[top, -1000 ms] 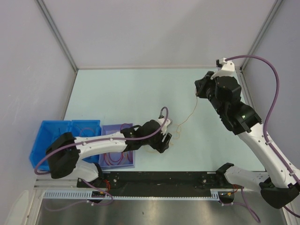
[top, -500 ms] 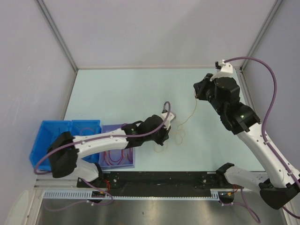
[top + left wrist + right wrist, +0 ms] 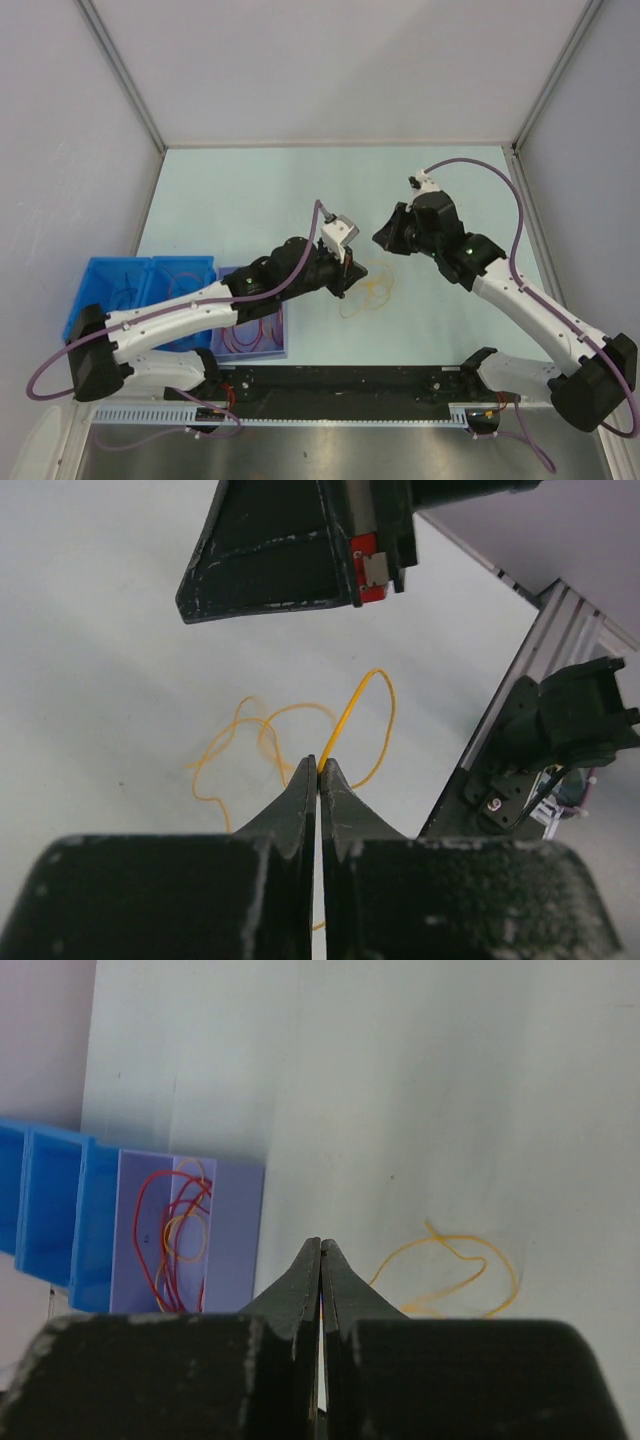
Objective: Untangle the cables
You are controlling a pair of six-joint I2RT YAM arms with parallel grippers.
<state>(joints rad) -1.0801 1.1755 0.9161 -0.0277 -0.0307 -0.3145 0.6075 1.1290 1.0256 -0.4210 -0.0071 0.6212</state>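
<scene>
Both arms are in over the middle of the surface now, and the strand has gone slack!

A second ago the right arm was up high at the back right with a thin strand strung up to it; now it has swung down and inward, elbow bent, right fingers point(image 3: 314, 1260) pressed together, and I can't tell if anything is caught in them. The left arm, already out past the trays, has lifted, and the left fingers point(image 3: 316, 776), spread a moment ago, are pinching the yellow cable point(image 3: 350, 712) at their tips. That cable lies in loose loops on the surface point(image 3: 250, 200) between the two arms. More red and yellow cables point(image 3: 165, 1230) sit in the lilac tray point(image 3: 282, 335).
</scene>
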